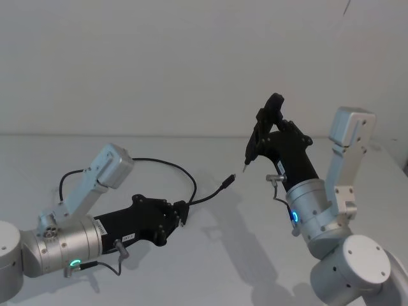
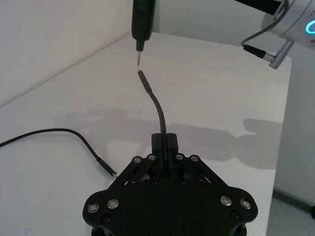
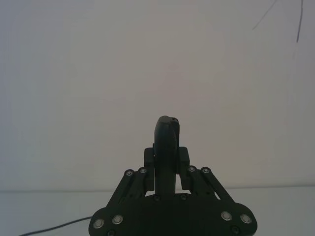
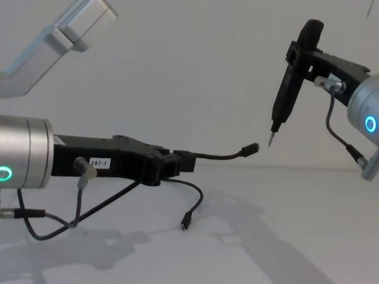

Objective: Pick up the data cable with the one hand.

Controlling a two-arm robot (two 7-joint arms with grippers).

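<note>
— Left gripper (image 4: 179,164): what is seen held, and where?

— Its fingers are clenched on the data cable (image 4: 224,155), lifted above the white table (image 4: 286,236). One plug end is pointed out ahead of the fingertips; in the head view it lies toward two o'clock. Another branch is seen drooping below, its plug hanging near the tabletop.

— And beyond the plug?

— A black pen-shaped tool (image 4: 289,83) is gripped by the right gripper (image 1: 266,124), raised at the right; its metal tip is held just beside the free plug, apart from it.
</note>
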